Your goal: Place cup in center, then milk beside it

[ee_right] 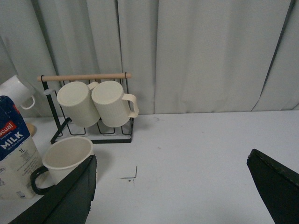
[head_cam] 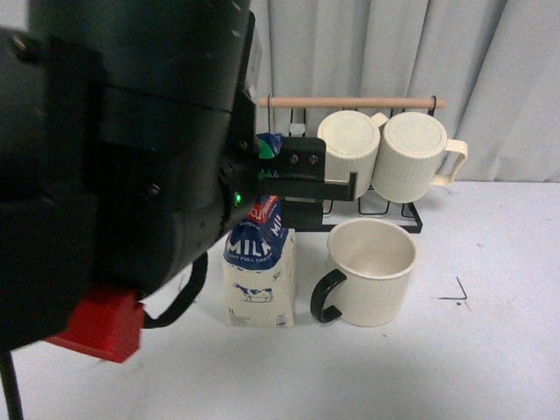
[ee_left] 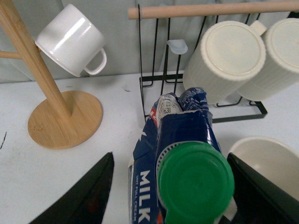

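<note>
The cup, a wide cream mug with a black loop handle, stands upright on the white table; its rim also shows in the left wrist view and the right wrist view. Just left of it stands the milk, blue-topped with a green cap, seen too in the right wrist view. My left gripper is open, its jaws on either side of the carton's top without pressing it. My right gripper is open over bare table, to the right of the cup.
A black wire rack with a wooden rod holds two ribbed cream mugs behind the cup. A wooden mug tree carries a small white mug at the back left. A small black corner mark lies right of the cup.
</note>
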You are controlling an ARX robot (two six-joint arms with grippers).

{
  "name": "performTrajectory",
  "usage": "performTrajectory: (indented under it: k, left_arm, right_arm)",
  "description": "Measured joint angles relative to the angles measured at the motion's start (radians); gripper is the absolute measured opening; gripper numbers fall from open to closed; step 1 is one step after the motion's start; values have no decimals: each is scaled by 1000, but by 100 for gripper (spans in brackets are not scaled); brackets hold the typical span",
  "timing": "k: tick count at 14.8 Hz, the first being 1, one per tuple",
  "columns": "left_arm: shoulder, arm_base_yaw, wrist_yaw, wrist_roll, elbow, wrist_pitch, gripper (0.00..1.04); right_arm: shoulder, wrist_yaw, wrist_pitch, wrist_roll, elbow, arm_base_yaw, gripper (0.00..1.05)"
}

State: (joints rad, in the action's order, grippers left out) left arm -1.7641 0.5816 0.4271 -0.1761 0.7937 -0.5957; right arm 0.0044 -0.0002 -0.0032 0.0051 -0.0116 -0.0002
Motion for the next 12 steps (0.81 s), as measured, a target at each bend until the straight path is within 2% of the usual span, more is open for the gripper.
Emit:
performTrajectory:
  k: [3, 5, 6, 7, 8, 9, 10, 12]
  left_arm:
    - [281, -42, -204, 31, -99, 243, 100]
    - [592, -159, -475, 74, -220, 412, 98]
    - [709, -194, -566, 74, -235, 417, 98]
    - [740, -142, -428, 109, -273, 189, 90]
    - [776, -148, -225, 140, -383, 38, 76]
    - [802, -211, -91, 153, -481, -4, 63]
    - [855, -261, -85, 157, -530, -3, 50]
    - [979, -330, -174, 158, -590, -2, 21]
  right_arm:
    - [0, 0, 0, 0, 0, 0, 98]
    - [0, 0, 0, 0, 0, 0, 98]
    - [0, 0, 0, 0, 0, 0, 98]
    - [0, -1, 0, 0, 0, 0, 98]
    - [0, 0, 0, 0, 0, 0, 98]
    - [0, 3, -1, 0, 0, 0, 98]
    - [0, 3, -1, 0, 0, 0, 98]
    - [0, 0, 0, 0, 0, 0, 98]
